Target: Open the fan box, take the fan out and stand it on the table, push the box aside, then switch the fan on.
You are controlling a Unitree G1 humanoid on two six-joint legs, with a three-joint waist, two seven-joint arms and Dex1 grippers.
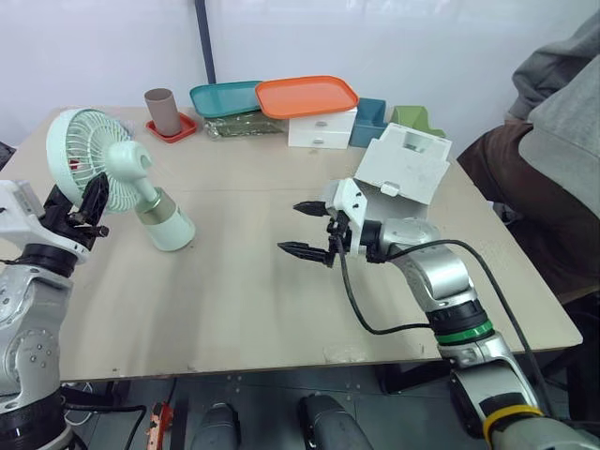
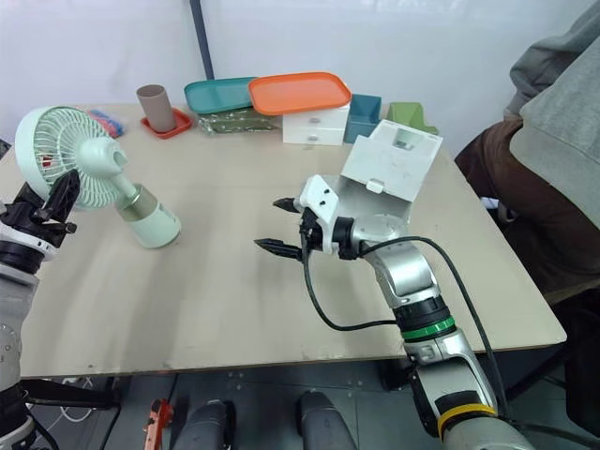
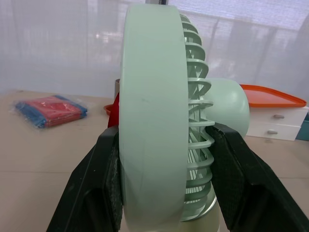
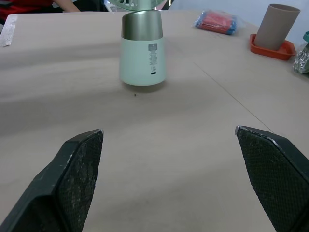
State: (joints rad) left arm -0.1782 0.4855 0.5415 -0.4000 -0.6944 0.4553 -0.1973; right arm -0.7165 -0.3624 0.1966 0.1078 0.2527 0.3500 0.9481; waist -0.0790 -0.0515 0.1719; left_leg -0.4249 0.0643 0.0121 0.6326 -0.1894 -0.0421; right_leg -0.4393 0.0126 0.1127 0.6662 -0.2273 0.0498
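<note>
The pale green fan (image 1: 112, 176) leans over at the table's left, its white base (image 1: 171, 228) resting on the tabletop. My left gripper (image 1: 82, 204) is shut on the round fan head (image 3: 159, 121), one black finger (image 3: 99, 188) on each side of the cage. The white fan box (image 1: 405, 161) stands open at the right, behind my right arm. My right gripper (image 1: 307, 230) hangs open over the middle of the table, between box and fan, with nothing in it. In the right wrist view the fan base (image 4: 142, 53) stands ahead of the wide-apart fingertips (image 4: 79, 159).
Along the far edge lie a brown cup (image 1: 164, 111) on a red coaster, a teal tray (image 1: 225, 97), an orange tray (image 1: 307, 96) on a white drawer unit (image 1: 322, 128), and teal and green bins (image 1: 370, 122). A red-blue packet (image 3: 50, 110) lies far left. A seated person (image 1: 553, 169) is at the right.
</note>
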